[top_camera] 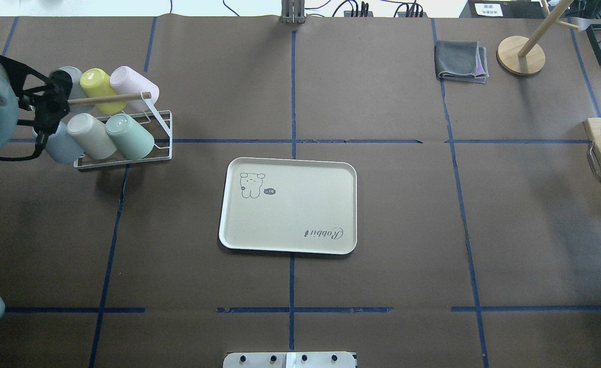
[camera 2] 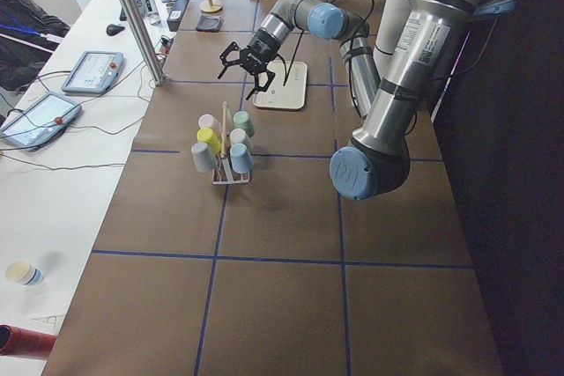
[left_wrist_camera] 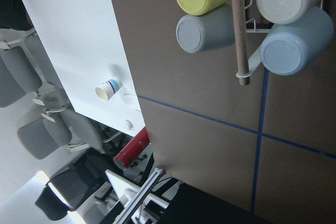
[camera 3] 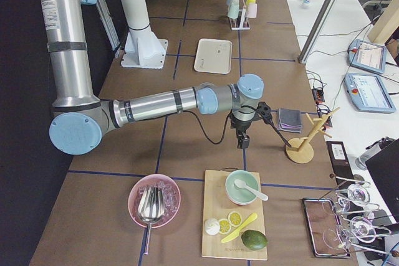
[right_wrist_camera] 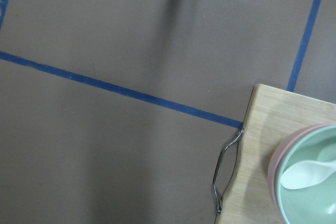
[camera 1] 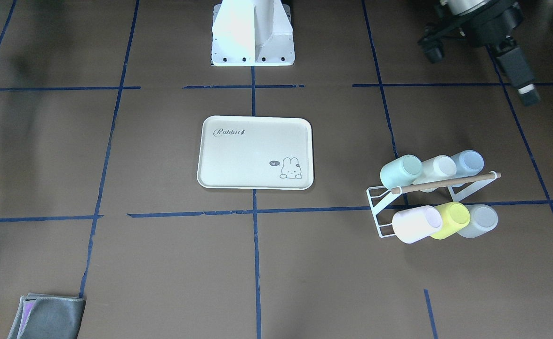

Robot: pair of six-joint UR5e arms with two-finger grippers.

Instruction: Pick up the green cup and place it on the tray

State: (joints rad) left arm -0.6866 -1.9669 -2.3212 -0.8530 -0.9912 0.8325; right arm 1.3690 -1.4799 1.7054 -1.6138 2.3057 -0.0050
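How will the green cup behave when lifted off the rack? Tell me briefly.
The green cup looks like smooth plastic: probably light, rigid, perhaps slippery. It sits tilted on the wire rack beside the cream cup, so lifting may nudge that one. Round-sided, it would likely roll if dropped sideways.

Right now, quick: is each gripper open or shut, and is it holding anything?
Left gripper: open, holding nothing.
Right gripper: open, holding nothing.

Left tool (camera 2: 247, 75) hangs apparently open; right tool (camera 3: 242, 140) points down, open.
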